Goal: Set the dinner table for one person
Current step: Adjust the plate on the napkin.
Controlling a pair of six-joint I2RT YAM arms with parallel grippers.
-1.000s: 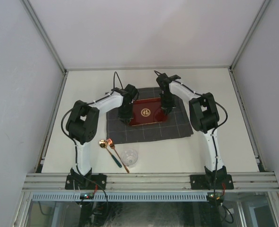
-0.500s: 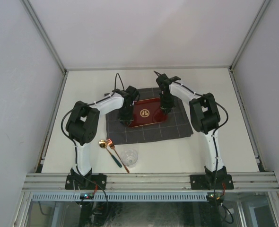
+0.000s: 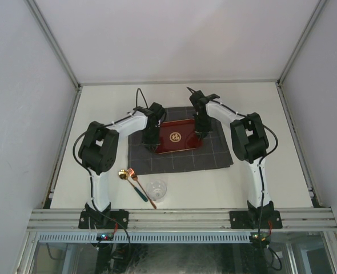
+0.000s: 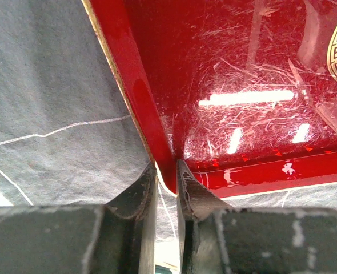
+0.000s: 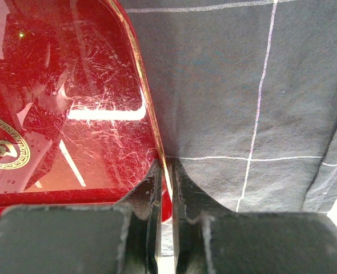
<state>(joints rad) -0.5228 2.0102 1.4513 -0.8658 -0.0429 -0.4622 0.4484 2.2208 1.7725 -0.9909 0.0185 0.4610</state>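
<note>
Left gripper [image 4: 165, 171] and right gripper [image 5: 165, 171] each pinch opposite rims of the tray [image 3: 185, 142], on the cloth [image 3: 174, 161]. Lift level and in step, lest the thin rims slip.

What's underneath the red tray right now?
The dark grey checked cloth lies under the red tray, showing past every edge, spread on the dinner table. Anything else beneath the tray's middle is covered by the tray.
</note>
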